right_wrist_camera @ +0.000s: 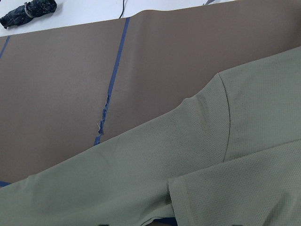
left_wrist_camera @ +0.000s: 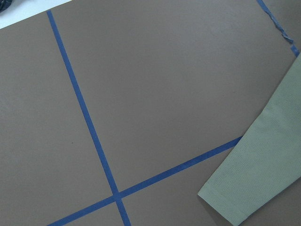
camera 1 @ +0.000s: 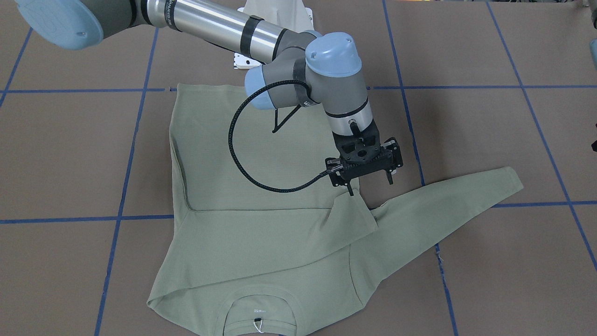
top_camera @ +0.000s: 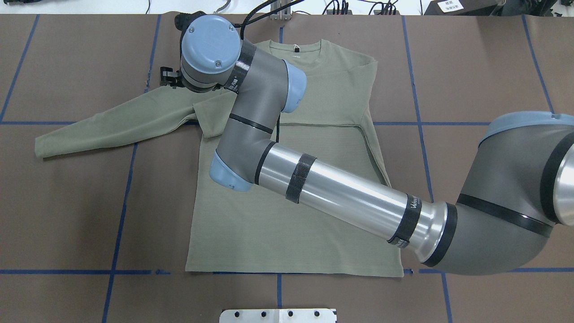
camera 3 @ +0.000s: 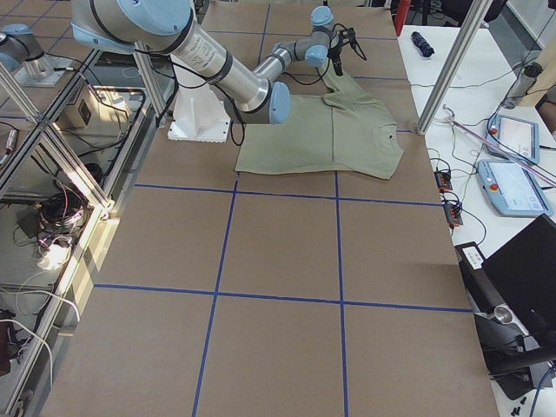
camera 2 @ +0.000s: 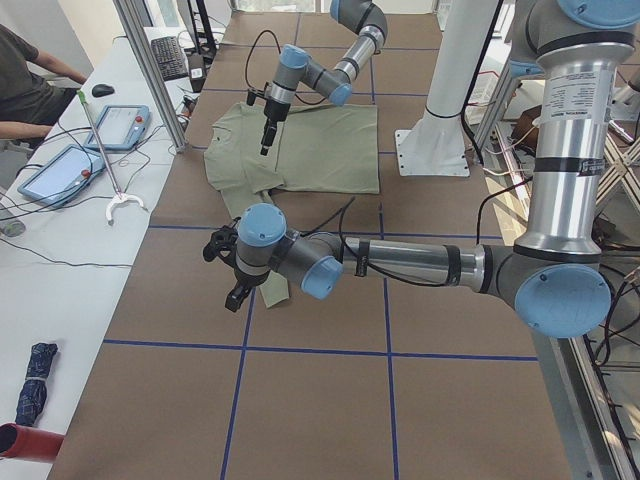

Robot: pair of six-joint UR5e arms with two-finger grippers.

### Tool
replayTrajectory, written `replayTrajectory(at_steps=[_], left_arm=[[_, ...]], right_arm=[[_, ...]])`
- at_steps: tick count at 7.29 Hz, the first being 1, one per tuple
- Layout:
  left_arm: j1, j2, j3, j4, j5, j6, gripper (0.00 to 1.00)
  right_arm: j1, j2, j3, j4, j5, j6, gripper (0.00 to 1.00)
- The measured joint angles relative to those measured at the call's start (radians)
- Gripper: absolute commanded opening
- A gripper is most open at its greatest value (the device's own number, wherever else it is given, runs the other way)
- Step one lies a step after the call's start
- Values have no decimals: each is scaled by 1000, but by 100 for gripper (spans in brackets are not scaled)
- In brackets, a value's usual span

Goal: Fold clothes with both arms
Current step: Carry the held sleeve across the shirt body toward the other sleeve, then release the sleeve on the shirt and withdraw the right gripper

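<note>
The pale green long-sleeved shirt [camera 1: 242,177] [top_camera: 287,202] lies flat on the brown table, collar [camera 1: 261,308] toward the far side from the robot. One sleeve is folded across the chest, its cuff [camera 1: 357,212] lying near the opposite shoulder. The other sleeve [camera 1: 466,200] [top_camera: 107,125] stretches out sideways, and its cuff [left_wrist_camera: 244,188] shows in the left wrist view. My right gripper [camera 1: 371,186] reaches across the shirt and is opening well above the folded cuff, clear of the cloth. My left gripper [camera 2: 226,270] hovers near the outstretched cuff; it is open.
Blue tape lines [top_camera: 116,224] grid the table. The white pedestal base [top_camera: 278,315] [camera 1: 275,14] stands at the robot's edge. A side table [camera 2: 55,170] with tablets, cables and a seated person [camera 2: 20,70] runs along the far edge. A dark bundle [right_wrist_camera: 30,12] lies there.
</note>
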Motion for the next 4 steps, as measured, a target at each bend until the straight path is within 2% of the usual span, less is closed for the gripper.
replayTrajectory(at_steps=[1,2,3,4], left_arm=[[5,-2,2,-10,3,-34,100],[27,0,3,-53,8,-140,100],[87,21,2,-168,34,-324,100],[185,58,-1,-310,108,-537,100]], right_arm=[[14,-24,23,-31,21,21,100],[52,-84,94,-108,82,22,100],[117,-180,207,-197,185,-5,100],[189,-295,323,-265,284,-48,100]])
